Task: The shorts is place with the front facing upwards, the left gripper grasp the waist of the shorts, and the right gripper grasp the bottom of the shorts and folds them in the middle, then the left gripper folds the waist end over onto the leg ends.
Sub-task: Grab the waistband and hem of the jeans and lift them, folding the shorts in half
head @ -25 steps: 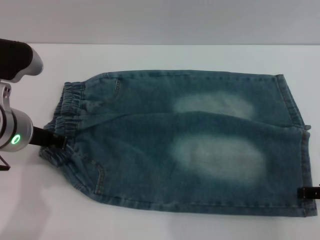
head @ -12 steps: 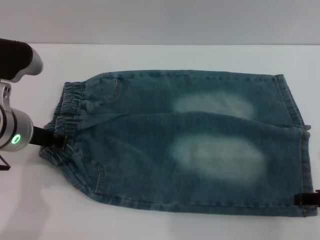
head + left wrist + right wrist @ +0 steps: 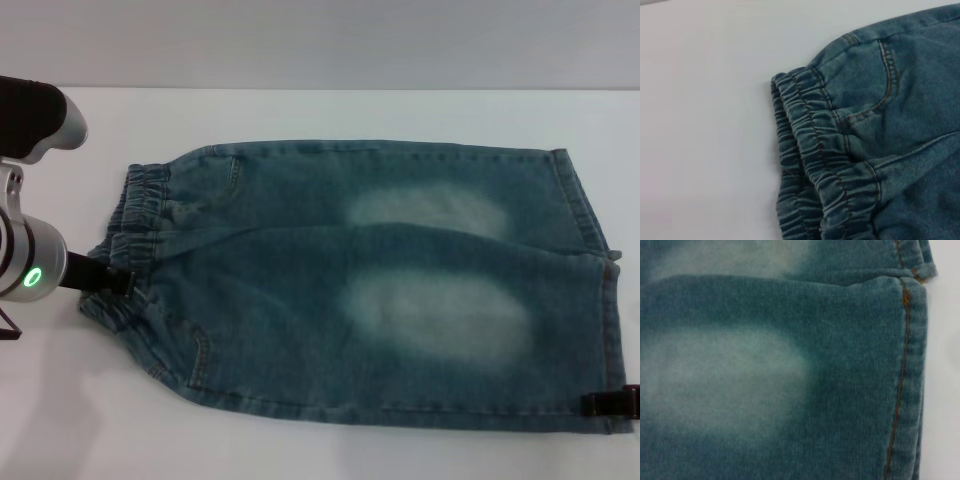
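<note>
Blue denim shorts [image 3: 380, 290] lie flat on the white table, front up. The elastic waist [image 3: 135, 240] is at the left and the leg ends [image 3: 590, 250] are at the right. My left gripper [image 3: 112, 282] sits at the near part of the waistband and touches its edge. The left wrist view shows the gathered waistband [image 3: 810, 165] and a pocket seam. At the near right corner of the leg hem is my right gripper [image 3: 608, 403], only its dark tip in view. The stitched leg hem [image 3: 905, 380] runs down the right side of the right wrist view.
The white table [image 3: 320, 110] runs around the shorts, with bare surface behind them and to the left. My left arm's grey and black housing [image 3: 30, 190] stands over the table's left side.
My right gripper has slid along the leg hem toward the near corner and slightly inward over the cloth. The left gripper and the shorts have not moved.
</note>
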Robot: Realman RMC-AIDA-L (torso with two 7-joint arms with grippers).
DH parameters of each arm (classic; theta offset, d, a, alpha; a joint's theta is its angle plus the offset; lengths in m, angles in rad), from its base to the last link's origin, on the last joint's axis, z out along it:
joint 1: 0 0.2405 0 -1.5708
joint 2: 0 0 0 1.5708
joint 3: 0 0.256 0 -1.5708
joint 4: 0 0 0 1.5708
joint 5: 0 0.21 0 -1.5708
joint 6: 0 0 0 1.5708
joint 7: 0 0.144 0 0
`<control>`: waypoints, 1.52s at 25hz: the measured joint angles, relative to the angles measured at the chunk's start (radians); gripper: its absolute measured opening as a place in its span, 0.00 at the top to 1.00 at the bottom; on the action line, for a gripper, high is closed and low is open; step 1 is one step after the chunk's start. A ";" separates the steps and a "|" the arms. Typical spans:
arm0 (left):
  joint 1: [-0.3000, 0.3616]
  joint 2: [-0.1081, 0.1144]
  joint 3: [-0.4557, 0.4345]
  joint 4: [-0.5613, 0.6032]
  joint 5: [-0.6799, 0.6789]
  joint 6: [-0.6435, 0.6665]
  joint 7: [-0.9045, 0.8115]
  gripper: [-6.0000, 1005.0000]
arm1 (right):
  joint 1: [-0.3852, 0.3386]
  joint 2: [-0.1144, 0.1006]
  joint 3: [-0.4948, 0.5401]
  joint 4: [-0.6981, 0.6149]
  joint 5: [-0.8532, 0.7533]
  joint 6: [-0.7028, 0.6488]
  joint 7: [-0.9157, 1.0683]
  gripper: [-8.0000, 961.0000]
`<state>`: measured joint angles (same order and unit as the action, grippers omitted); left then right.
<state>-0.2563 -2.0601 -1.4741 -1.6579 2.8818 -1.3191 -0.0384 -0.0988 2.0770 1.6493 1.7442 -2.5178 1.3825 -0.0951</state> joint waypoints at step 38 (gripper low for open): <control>0.009 0.000 0.000 -0.007 -0.001 0.022 0.003 0.90 | 0.018 -0.003 -0.050 0.079 -0.023 -0.074 -0.037 0.99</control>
<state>-0.2477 -2.0601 -1.4743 -1.6649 2.8807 -1.2976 -0.0352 -0.0804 2.0739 1.5995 1.8230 -2.5408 1.3083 -0.1318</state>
